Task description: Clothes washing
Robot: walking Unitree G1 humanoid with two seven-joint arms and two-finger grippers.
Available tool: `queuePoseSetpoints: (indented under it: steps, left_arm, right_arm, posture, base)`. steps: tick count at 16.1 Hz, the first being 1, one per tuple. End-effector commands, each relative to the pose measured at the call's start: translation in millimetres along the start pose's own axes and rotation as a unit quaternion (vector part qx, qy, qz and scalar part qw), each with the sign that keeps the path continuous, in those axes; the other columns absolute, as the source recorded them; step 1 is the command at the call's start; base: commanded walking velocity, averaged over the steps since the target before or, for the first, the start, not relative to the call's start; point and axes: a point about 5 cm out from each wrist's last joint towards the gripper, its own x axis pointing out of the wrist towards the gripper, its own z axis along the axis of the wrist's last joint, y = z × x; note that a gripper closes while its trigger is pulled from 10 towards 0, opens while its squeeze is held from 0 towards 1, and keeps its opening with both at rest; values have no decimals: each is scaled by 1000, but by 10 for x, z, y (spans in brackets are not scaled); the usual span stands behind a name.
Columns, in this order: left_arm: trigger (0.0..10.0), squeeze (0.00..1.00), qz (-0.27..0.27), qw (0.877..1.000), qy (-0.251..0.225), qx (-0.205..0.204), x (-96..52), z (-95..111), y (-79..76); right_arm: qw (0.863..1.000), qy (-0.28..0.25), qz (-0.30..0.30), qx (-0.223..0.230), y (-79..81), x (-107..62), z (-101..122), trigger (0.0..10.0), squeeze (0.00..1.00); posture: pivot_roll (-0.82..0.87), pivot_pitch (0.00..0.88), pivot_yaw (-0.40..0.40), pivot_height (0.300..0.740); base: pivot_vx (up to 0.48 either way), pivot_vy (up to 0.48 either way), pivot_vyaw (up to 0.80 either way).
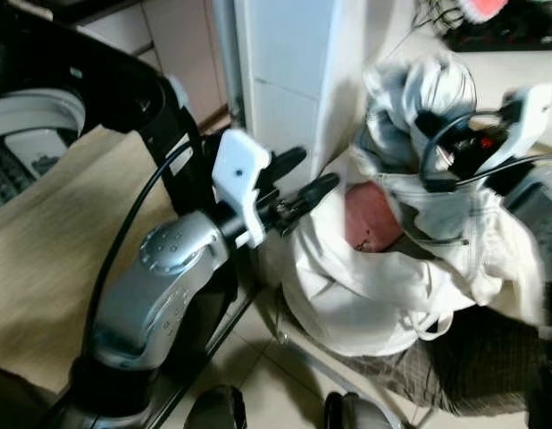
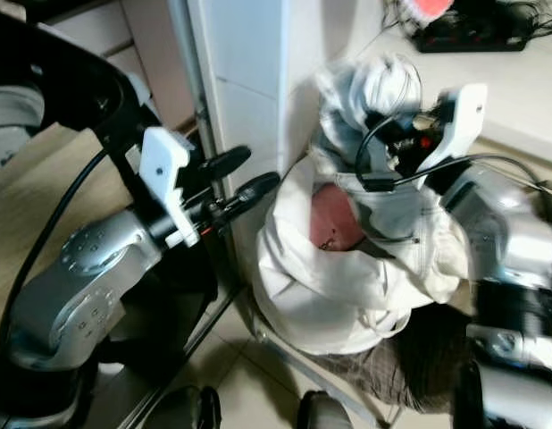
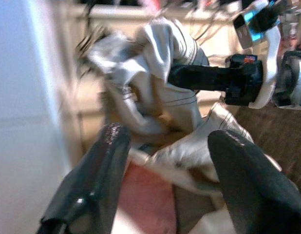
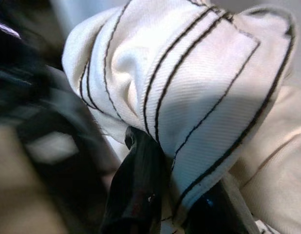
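Observation:
A heap of clothes (image 1: 374,286) lies on a seat against a white cabinet: cream garments, a pink one (image 1: 370,219) in the middle, brown checked cloth (image 1: 464,357) underneath. My right gripper (image 1: 434,125) is shut on a white garment with dark stitching (image 4: 199,87), holding it up above the heap (image 3: 155,73). My left gripper (image 1: 303,183) is open with nothing between its black fingers (image 3: 99,175), just left of the heap and pointing at it.
A white cabinet (image 1: 285,71) stands behind the heap. The washing machine's dark rim (image 1: 71,63) and drum opening are at the upper left, above a beige surface (image 1: 44,241). A black power strip with cables (image 1: 499,31) lies at the top right. Tiled floor (image 1: 258,357) runs below.

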Motion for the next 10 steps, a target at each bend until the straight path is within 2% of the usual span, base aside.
queuePoseSetpoints:
  steps: [1, 4, 6, 7, 8, 9, 10]
  left_arm:
    - [10000, 1000, -26, 1000, -15, 4, 81, 45, -35]
    - [10000, 1000, -46, 998, -33, -3, 200, 95, -75]
    - [10000, 1000, -33, 999, -38, 10, 321, 84, -75]
    - [10000, 1000, -29, 999, -39, 12, 338, 81, -69]
    - [10000, 43, -16, 999, -45, 3, 362, 82, -50]
    - [10000, 0, -11, 999, -45, 5, 370, 79, -42]
    - [10000, 0, -3, 999, -41, 29, 376, 58, -34]
  right_arm:
    - [996, -53, 68, 13, 237, -23, 275, 0, 0]
    - [990, -87, 88, 62, 378, -81, 403, 0, 0]
    - [983, -101, 116, 97, 520, -93, 462, 0, 0]
    - [983, -99, 120, 99, 541, -93, 464, 0, 0]
    - [979, -99, 136, 111, 596, -93, 462, 0, 0]
    - [978, -98, 144, 115, 621, -92, 462, 0, 0]
    - [976, -95, 154, 118, 664, -95, 457, 0, 0]
  posture:
    - [-47, 43, 35, 740]
    - [-64, 33, 34, 740]
    - [-68, 29, 33, 740]
    - [-68, 29, 33, 740]
    - [-67, 27, 29, 740]
    - [-67, 27, 29, 740]
    - [-65, 25, 25, 740]
  base:
    - [0, 0, 0]
    - [0, 0, 0]
    - [0, 0, 0]
    - [0, 0, 0]
    - [0, 0, 0]
    - [0, 0, 0]
    - [0, 0, 0]
